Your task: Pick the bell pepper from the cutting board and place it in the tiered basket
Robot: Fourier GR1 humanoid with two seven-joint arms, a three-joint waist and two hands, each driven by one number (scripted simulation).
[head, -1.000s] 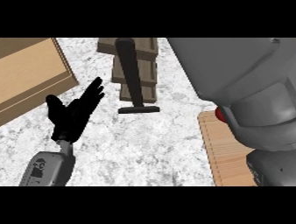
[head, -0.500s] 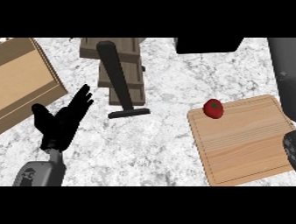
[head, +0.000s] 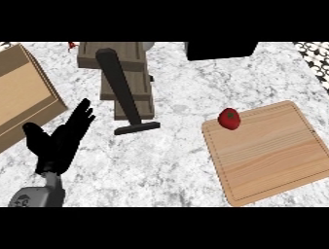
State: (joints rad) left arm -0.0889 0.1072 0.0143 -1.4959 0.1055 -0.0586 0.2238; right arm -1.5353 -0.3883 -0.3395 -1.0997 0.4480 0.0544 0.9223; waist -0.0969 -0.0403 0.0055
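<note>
Bell pepper (head: 229, 118) was found on the far left corner of the cutting board (head: 279, 155), well right of the left hand (head: 54, 145), which was held released, fingers straight. The right hand was not shown.

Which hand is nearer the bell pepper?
Left hand only: it shows open, far left of the bell pepper on the cutting board; the right hand is out of view.

Brightness: the counter (head: 174, 165) before me is bright and evenly lit, from one edge to the other.
Shadows: soft and faint; a thin dark line runs under the near edge of the cutting board (head: 268, 155).
Dark parts: my left hand (head: 57, 145) shows as an almost flat black shape.
</note>
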